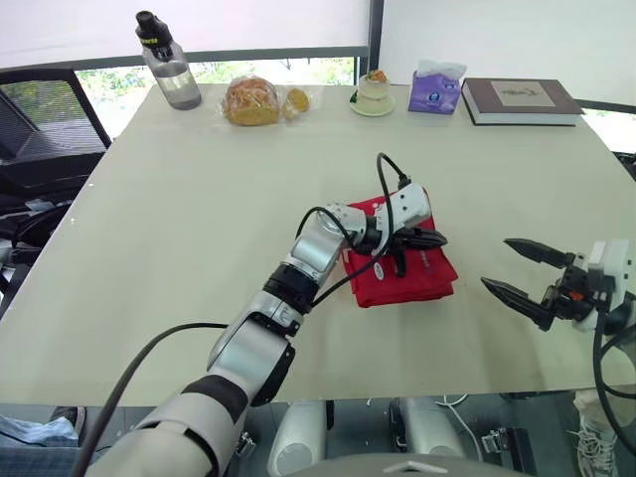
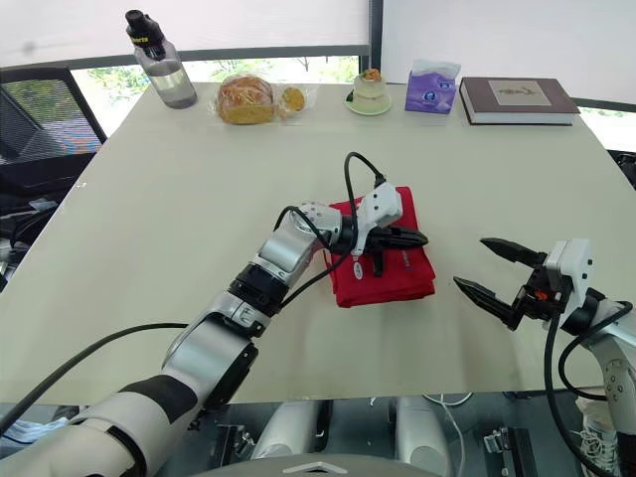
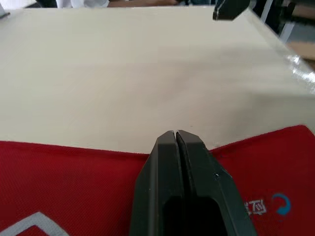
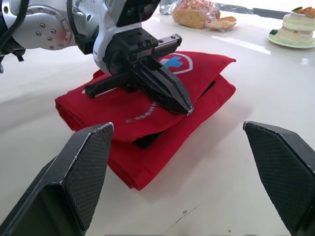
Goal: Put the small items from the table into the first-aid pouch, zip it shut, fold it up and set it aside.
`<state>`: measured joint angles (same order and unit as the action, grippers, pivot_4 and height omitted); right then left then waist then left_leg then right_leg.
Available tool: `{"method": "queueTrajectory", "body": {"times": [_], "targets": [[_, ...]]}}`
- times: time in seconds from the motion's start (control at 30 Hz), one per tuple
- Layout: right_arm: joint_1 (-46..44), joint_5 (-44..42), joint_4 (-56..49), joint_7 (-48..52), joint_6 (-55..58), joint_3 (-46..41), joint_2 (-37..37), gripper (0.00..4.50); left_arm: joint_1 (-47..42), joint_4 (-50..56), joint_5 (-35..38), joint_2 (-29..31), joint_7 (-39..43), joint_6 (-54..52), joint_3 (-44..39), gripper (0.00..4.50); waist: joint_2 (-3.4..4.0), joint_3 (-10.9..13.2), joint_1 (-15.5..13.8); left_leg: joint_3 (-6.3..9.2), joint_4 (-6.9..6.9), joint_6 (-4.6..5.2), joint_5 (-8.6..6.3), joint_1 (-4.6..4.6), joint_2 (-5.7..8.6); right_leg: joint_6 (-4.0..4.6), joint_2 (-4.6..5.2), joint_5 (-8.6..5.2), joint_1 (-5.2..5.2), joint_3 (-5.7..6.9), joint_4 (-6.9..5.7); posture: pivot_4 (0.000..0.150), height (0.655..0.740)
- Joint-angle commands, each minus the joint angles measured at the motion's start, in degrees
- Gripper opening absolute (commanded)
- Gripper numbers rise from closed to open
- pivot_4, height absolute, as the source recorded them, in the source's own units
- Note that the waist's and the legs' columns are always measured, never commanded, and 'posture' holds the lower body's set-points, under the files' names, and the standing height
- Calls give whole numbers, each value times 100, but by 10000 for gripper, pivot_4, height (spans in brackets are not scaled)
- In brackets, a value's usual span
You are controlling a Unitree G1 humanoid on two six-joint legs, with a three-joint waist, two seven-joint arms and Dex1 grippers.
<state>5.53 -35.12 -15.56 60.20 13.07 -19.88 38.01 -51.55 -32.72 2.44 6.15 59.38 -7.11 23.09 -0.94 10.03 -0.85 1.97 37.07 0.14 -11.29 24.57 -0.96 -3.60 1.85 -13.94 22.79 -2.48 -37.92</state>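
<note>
Pouch [image 1: 417,280] sits mid-table [image 1: 199,199], folded over. The left gripper [image 1: 440,238] has its fingers pressed together, pinching nothing, tip down on the top layer. It looks like the fold is being flattened, so press evenly to keep that layer from springing open or skidding. Red fabric with a blue cross in a white shield outline, layers stacked slightly askew. Right gripper [image 1: 497,263] hangs beside it, spread wide.
</note>
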Motion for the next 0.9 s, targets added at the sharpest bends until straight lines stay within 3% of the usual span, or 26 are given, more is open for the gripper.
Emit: {"method": "queueTrajectory", "body": {"times": [0.03, 0.57, 0.9], "targets": [[13, -21, -57, 75, -140, -150, 120, 45000, 110, -473, -412, -62, -82, 379, 276, 865, 1, -2, -5, 3, 4, 1, 0, 0, 2, -2, 0, -2, -4, 0, 0, 1500, 7400], [286, -65, 12, 347, -254, -352, 282, 45000, 538, -318, -884, -138, 697, 766, 824, 865, 42, -50, -11, 23, 12, 8, -4, 0, 25, -13, 4, -16, -24, -6, 4, 1500, 7400], [380, -113, -7, 348, -267, -471, 352, 45000, 611, -98, -740, -173, 1303, 142, 992, 865, 45, -53, 52, 22, 9, 12, -7, 0, 24, -18, 2, -21, -20, -10, 3, 1500, 7400]]}}
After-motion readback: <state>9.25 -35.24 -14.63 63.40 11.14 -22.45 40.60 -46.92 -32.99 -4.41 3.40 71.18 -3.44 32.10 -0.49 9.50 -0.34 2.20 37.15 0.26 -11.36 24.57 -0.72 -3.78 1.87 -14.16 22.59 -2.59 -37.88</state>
